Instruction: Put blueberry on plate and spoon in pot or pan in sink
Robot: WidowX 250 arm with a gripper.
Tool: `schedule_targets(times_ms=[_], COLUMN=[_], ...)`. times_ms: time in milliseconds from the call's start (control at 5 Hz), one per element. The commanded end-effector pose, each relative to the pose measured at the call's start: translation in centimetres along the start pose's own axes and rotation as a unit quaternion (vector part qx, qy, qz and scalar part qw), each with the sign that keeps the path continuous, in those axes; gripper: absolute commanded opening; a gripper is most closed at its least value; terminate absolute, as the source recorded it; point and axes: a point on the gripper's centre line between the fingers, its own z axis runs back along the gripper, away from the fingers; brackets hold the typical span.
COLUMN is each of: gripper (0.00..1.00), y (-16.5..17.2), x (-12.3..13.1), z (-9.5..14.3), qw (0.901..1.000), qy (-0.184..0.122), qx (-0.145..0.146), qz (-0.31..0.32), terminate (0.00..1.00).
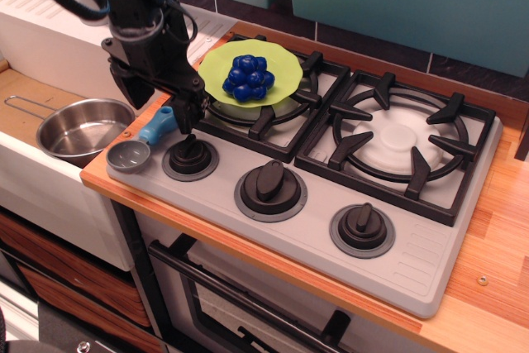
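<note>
The dark-blue blueberry (247,77) lies on the lime-green plate (283,71), which rests on the left burner grate. The spoon (142,143) lies on the stove's front left corner, grey bowl toward the front, light-blue handle pointing back right. My black gripper (161,109) hangs open just above the spoon's handle, one finger on each side of it, holding nothing. The shiny steel pan (81,129) sits in the sink (21,101) at the left, its wire handle pointing left.
Three black knobs (270,185) run along the stove's front. The right burner grate (401,142) is bare. A white ribbed drainboard (50,14) lies behind the sink. The wooden counter edge (107,183) separates stove and sink.
</note>
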Motion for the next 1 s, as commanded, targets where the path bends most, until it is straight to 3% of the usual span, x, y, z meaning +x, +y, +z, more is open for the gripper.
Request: schedule_targets(times_ms=[0,800], gripper=[1.0,1.0], y=[0.3,2.4], x=[0.9,-1.4], z=[0.9,-0.4], qw=[0.9999,0.9991], qy=[-0.007,-0.04], qx=[0.013,0.007], qz=[0.005,-0.013], terminate=[0.0,0.0])
